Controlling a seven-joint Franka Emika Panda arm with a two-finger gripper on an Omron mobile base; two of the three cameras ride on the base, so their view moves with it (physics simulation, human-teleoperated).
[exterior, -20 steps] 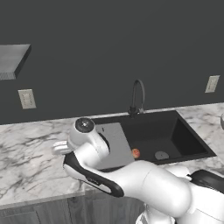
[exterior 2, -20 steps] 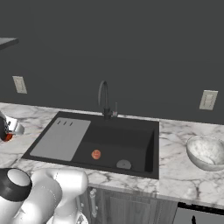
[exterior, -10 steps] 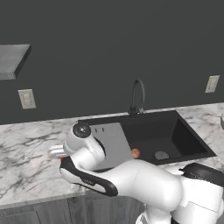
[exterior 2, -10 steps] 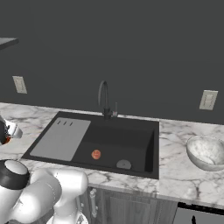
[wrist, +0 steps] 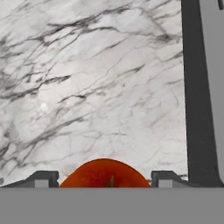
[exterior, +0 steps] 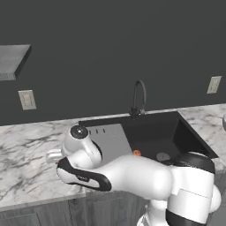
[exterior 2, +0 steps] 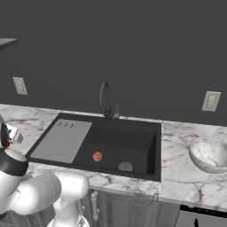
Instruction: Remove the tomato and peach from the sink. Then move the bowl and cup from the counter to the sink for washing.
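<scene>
tomato [wrist: 104, 174]: round, no long axis | dark top faces camera | between jaws

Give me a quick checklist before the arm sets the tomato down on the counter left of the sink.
1. Tomato sits between the two fingertips of the gripper: ok.
2. Gripper is over bare marble counter, not the sink: ok.
3. Landing spot free of other things: ok.
4. Tomato already resting on the marble: cannot tell.
5. Peach out of the basin: not ok, it lies near the drain.
6. Bowl moved to the sink: not ok, it sits on the counter to the right.
</scene>
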